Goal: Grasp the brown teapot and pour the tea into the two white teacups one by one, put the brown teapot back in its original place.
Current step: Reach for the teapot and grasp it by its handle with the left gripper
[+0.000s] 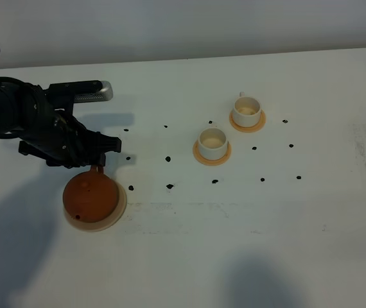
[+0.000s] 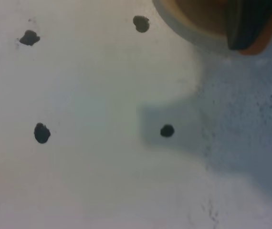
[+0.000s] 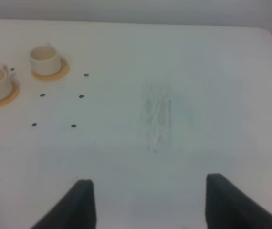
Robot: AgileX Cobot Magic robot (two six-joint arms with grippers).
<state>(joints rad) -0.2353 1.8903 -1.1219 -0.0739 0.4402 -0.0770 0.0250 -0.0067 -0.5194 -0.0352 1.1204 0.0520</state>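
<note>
I am holding my L gripper (image 1: 101, 156), jaws apart, just at far side of brown teapot (image 1: 91, 197); its handle (image 1: 96, 169) is facing me.

The brown teapot (image 1: 90, 196) looks matt clay, the table (image 1: 247, 256) smooth and matt.

Blocked front-L by brown teapot (image 1: 90, 196) on beige disc (image 1: 106, 224), w/ left gripper (image 1: 95, 157) & arm crowding just behind it. Blocked mid-table by near teacup (image 1: 212, 142) & far teacup (image 1: 246, 110) on coasters (image 1: 200, 156), close together, only a narrow gap btwn. Free to pass over bare table (image 1: 266, 256) btwn teapot & cups, along front edge, & across whole R side; only flat black dots (image 1: 169, 187) there.
</note>
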